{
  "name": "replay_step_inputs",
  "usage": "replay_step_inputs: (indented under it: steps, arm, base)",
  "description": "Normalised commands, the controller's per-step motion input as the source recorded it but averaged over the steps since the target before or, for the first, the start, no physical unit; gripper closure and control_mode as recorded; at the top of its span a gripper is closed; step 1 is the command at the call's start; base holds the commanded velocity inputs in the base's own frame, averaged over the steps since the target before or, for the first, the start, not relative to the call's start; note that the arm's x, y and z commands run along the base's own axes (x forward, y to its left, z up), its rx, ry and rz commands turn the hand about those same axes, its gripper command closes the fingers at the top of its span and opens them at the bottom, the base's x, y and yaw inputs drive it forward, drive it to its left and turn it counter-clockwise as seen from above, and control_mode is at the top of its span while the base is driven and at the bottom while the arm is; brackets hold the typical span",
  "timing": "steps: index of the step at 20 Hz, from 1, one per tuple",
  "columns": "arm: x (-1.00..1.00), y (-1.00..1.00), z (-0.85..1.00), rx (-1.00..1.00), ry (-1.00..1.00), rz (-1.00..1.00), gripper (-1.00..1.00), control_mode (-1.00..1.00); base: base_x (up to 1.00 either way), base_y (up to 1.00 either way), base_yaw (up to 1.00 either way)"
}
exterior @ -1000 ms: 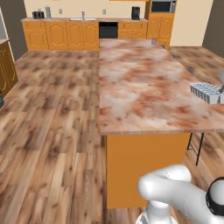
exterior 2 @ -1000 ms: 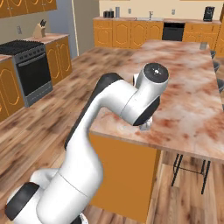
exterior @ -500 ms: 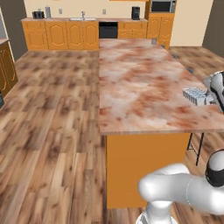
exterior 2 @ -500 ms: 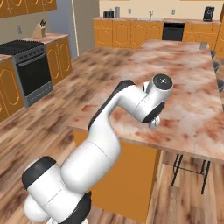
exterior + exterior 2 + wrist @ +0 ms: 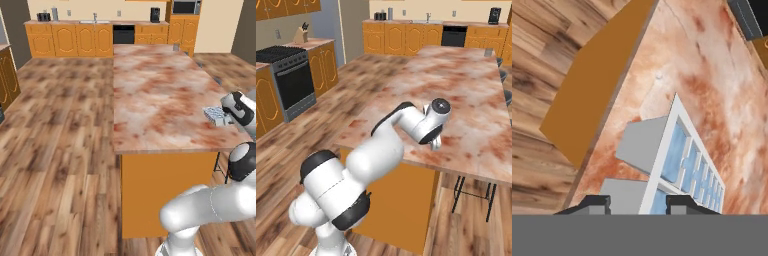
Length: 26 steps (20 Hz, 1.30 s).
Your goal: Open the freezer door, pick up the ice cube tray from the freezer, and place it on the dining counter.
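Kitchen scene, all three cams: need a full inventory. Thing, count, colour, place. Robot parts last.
ice cube tray: 1, pale blue-white, held above the dining counter near its right edge
dining counter: 1, reddish-brown and cream marbled top, orange base, centre of room
wall cabinets: one row, orange, far wall
dishwasher: 1, black, set in the far cabinets
stove: 1, dark grey, left wall
knife block: 1, tan, counter beside the stove
stools: several, black legs, under the counter's right side
floor: brown wood planks
gripper: 1, dark fingertips, shut on the ice cube tray
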Motion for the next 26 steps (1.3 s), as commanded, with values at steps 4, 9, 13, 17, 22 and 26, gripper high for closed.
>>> replay_step_inputs:
  steps: [4,9,13,17,22,26]
  arm:
    - [0.51,-0.36,-0.33,0.00,0.00,-0.01,1.00,-1.00]
    - [0.43,-0.24,-0.27,-0.01,0.02,-0.03,1.00,-1.00]
    - [0.36,-0.17,-0.32,-0.02,0.07,-0.02,1.00,-1.00]
    - [0.26,-0.26,-0.30,-0.01,0.03,0.00,1.00,-1.00]
    - [0.33,-0.25,-0.13,0.00,0.06,-0.01,1.00,-1.00]
    - [0.38,-0.14,-0.01,0.00,0.14,-0.03,1.00,-1.00]
  base:
    - [0.00,0.00,0.00]
    - [0.00,0.00,0.00]
    - [0.00,0.00,0.00]
    - [0.00,0.00,0.00]
    - [0.00,0.00,0.00]
    - [0.00,0.00,0.00]
